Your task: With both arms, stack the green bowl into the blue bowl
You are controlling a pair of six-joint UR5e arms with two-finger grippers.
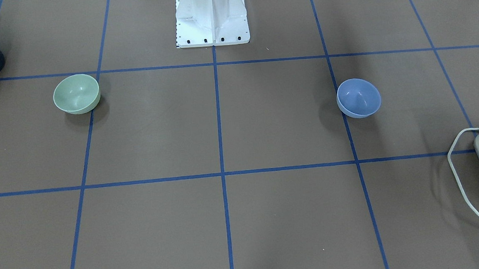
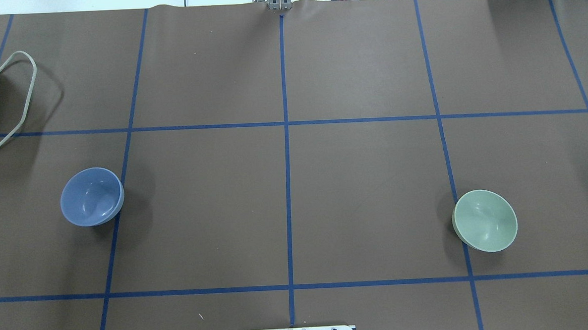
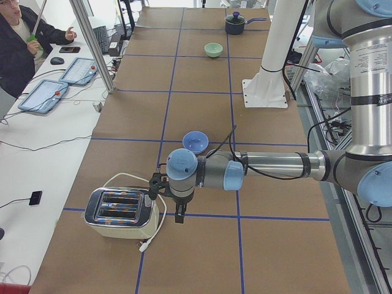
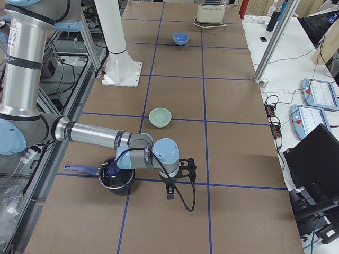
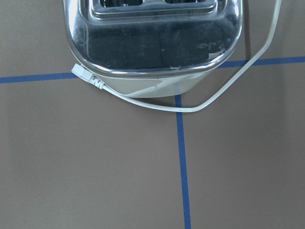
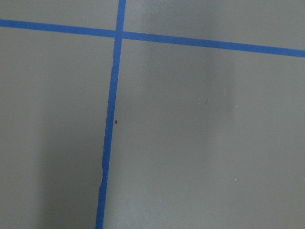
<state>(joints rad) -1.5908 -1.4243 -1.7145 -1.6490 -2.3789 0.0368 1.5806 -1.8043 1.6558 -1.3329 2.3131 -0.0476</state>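
The pale green bowl (image 1: 76, 93) stands upright and empty on the brown table, on the robot's right side (image 2: 485, 220). The periwinkle-blue bowl (image 1: 358, 97) stands upright and empty on the robot's left side (image 2: 92, 196). The two are far apart. The left gripper (image 3: 179, 214) hangs over the table beside a toaster, short of the blue bowl (image 3: 195, 142). The right gripper (image 4: 169, 193) hangs over the table beside a dark pot, short of the green bowl (image 4: 160, 117). Neither gripper shows in the front, overhead or wrist views, but both are open.
A toaster (image 3: 119, 212) with a white cord (image 5: 205, 102) stands at the table's left end. A dark pot (image 4: 115, 174) with a glass lid stands at the right end. The white pedestal (image 1: 211, 17) stands at the robot's edge. Blue tape lines (image 6: 112, 119) grid the table.
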